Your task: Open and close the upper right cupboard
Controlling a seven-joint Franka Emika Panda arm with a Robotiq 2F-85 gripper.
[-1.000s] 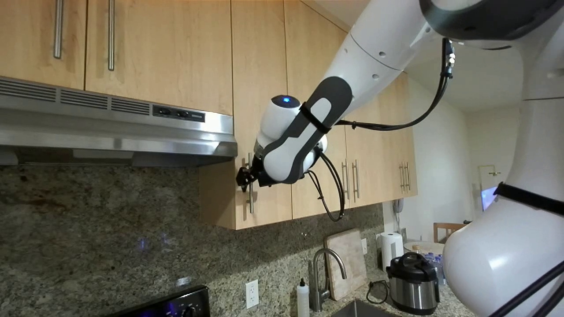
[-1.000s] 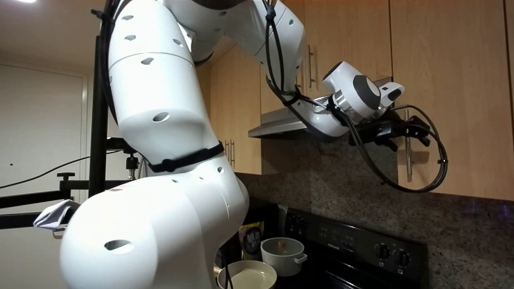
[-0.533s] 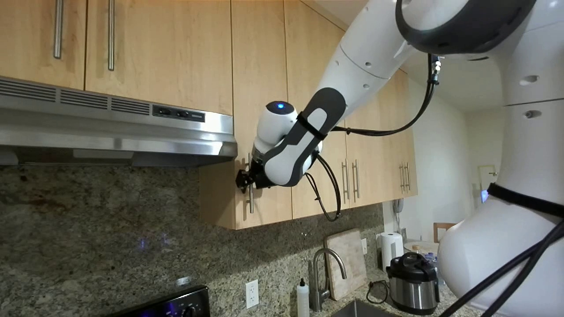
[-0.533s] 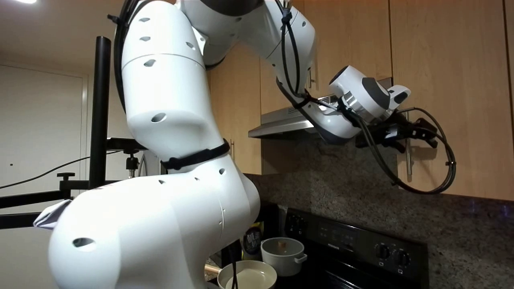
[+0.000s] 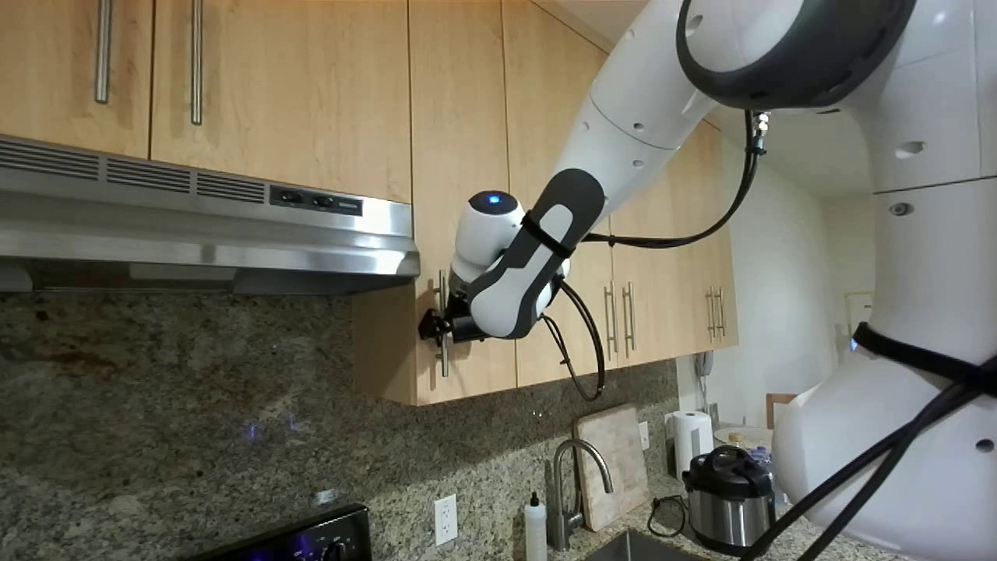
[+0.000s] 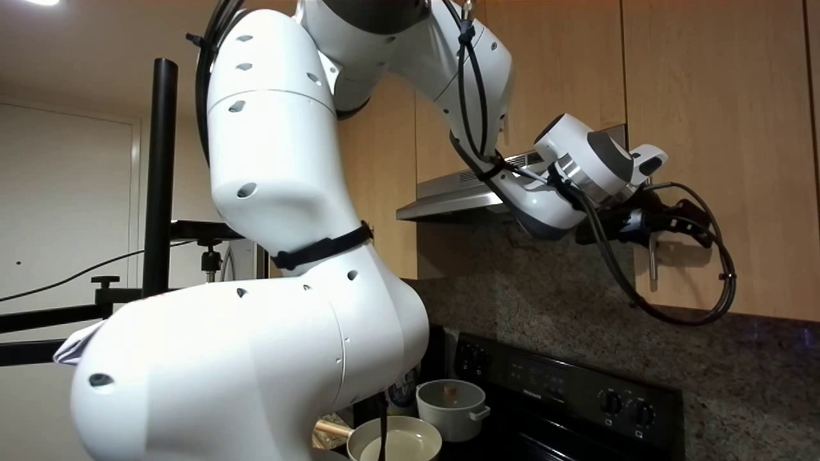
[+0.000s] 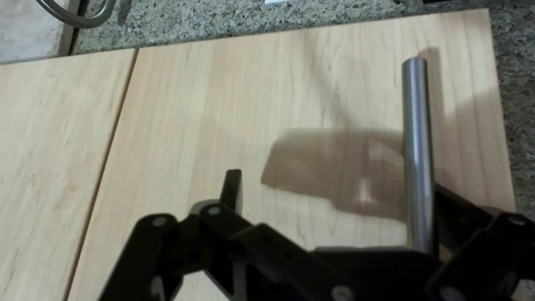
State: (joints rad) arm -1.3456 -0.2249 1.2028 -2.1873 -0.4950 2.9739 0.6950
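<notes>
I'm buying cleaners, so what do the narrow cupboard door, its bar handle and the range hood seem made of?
Cupboard door: wood or woodgrain laminate, apparently matte; fine grain shows. Bar handle: metal, probably brushed steel; grey, with a long highlight. Range hood: likely brushed stainless steel; silvery, with blurred reflections.

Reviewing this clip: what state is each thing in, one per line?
Upper right cupboard: closed
Gripper: open, astride the bar handle
Doors above the range hood: closed
Range hood: on or off, cannot tell
Pot: lid on
Pan: uncovered
Cooker: lid on
Faucet: no water seen running
Arm's status light: lit blue
</notes>
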